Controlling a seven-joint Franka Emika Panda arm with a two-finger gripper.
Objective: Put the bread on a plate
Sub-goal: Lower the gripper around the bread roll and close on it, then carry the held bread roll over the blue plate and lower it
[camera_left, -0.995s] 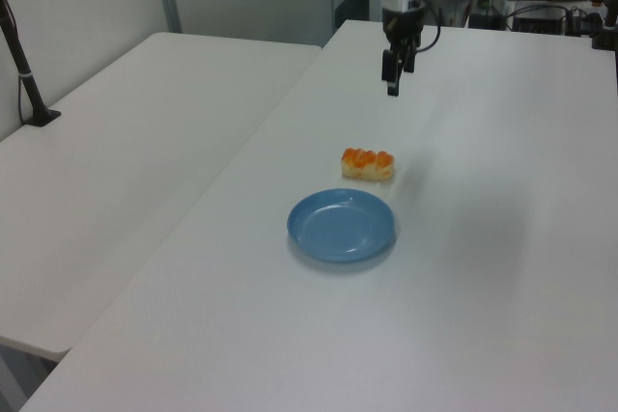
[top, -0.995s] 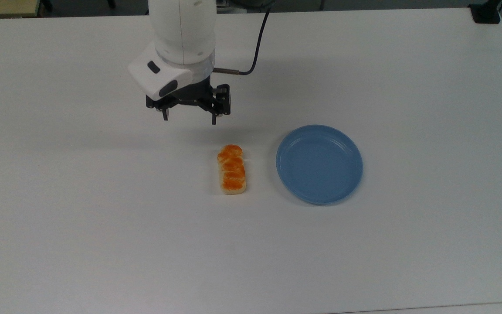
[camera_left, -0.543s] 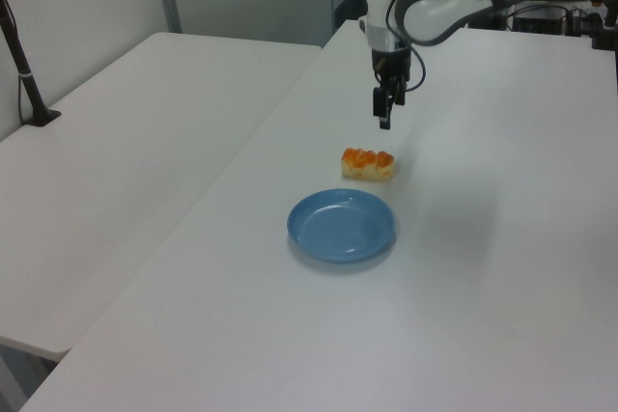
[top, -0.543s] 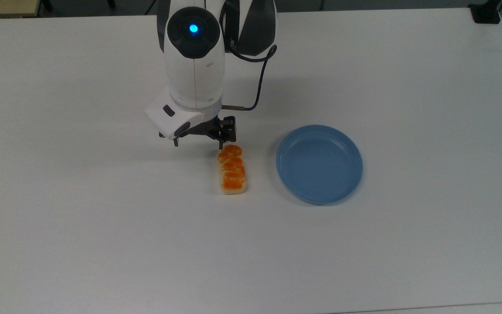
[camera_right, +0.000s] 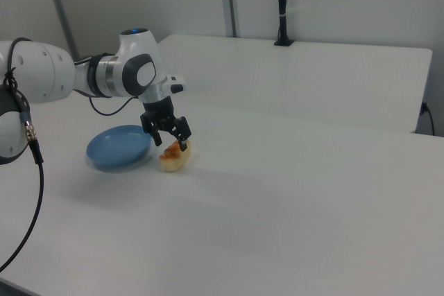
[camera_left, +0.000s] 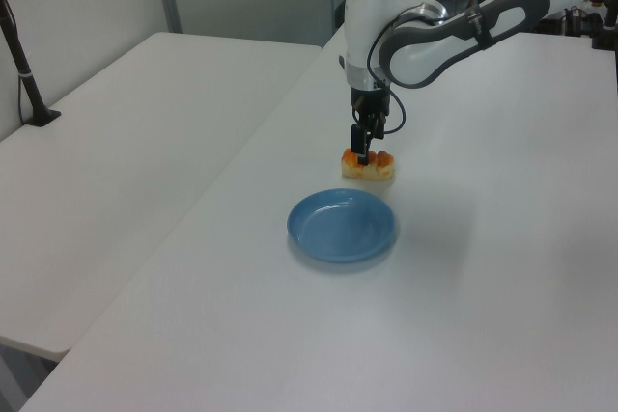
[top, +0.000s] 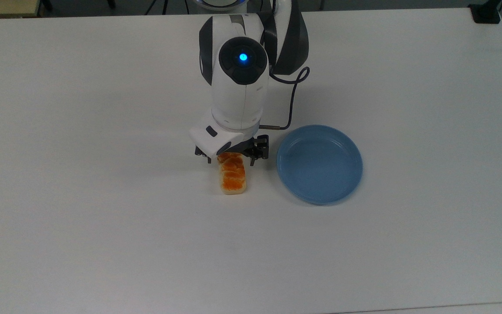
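The fingers [top: 231,160] are spread wide and hold nothing; from the top view one tip hangs off each long side of the bread [top: 233,177], straddling the end nearer the arm. In the right view the two dark fingertips [camera_right: 183,145] stand just above and to either side of the loaf, and whether they are already touching it I cannot tell.

The bread lies flat on the white table [top: 103,226], its long axis pointing toward the arm, just beside the blue plate [top: 319,164] but not on it; a narrow strip of bare table parts them. The plate has nothing on it.

To my eye the loaf looks like a light toy, probably hollow or foamy, with a shiny orange top that might slip under a pinch. The pale cream sides look flatter and duller, so closing across the narrow width, low on those sides and closer to the middle of its length, seems the safest hold. Gripped at one end, it could swing or tilt when lifted.
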